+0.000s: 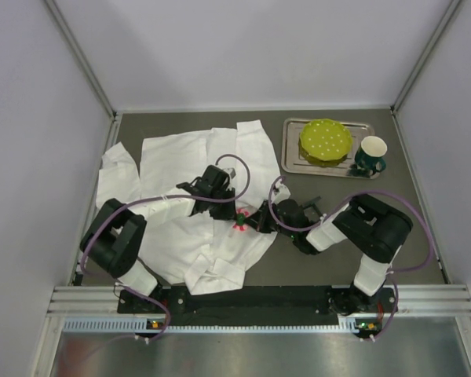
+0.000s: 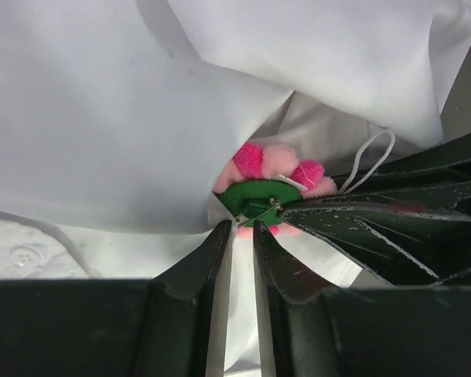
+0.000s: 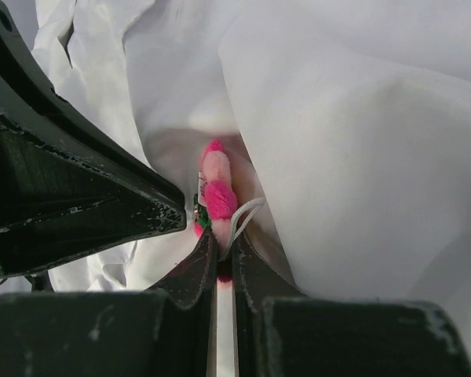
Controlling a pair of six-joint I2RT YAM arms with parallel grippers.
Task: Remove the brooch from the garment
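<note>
Two arms (image 1: 114, 236) angled inward, right claw (image 3: 220, 245) pinching brooch (image 3: 218, 192), left claw (image 2: 242, 229) beside

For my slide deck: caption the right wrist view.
Right gripper pinches the pink brooch edge-on, white garment bunched around it.

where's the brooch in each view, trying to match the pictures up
top external: brooch just below centre, a small pink spot near the shirt's right edge.
left wrist: brooch at centre, green back towards the camera, pink petals behind.
right wrist: brooch just left of centre, seen edge-on.
shared landmark: the white shirt folded around it.
</note>
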